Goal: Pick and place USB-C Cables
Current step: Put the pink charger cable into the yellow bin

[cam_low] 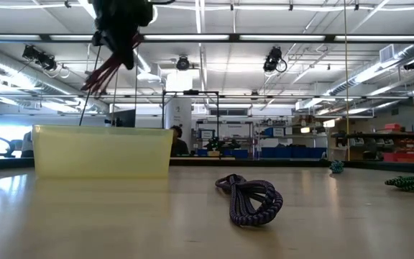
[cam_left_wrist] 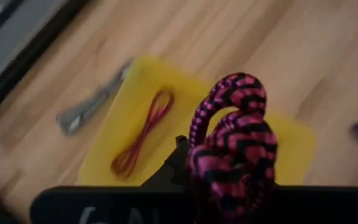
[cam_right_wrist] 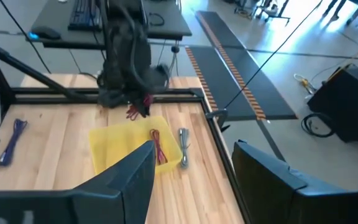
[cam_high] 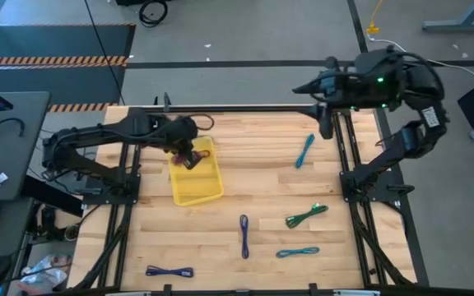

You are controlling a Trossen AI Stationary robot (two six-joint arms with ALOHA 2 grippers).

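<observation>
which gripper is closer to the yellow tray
Left. The left gripper hangs over the yellow tray's far end, shut on a maroon cable. The right gripper is open, high above the table's far right edge.

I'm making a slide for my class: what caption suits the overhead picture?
Left end effector holds a maroon braided cable bundle above the flat yellow plastic tray.

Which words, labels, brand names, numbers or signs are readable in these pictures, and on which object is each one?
No text can be read for certain.
Pale characters on the left gripper's dark body: cut off and blurred, unreadable.
Yellow tray, cables and wooden table: no printing seen.
Background room signs: too small.
</observation>
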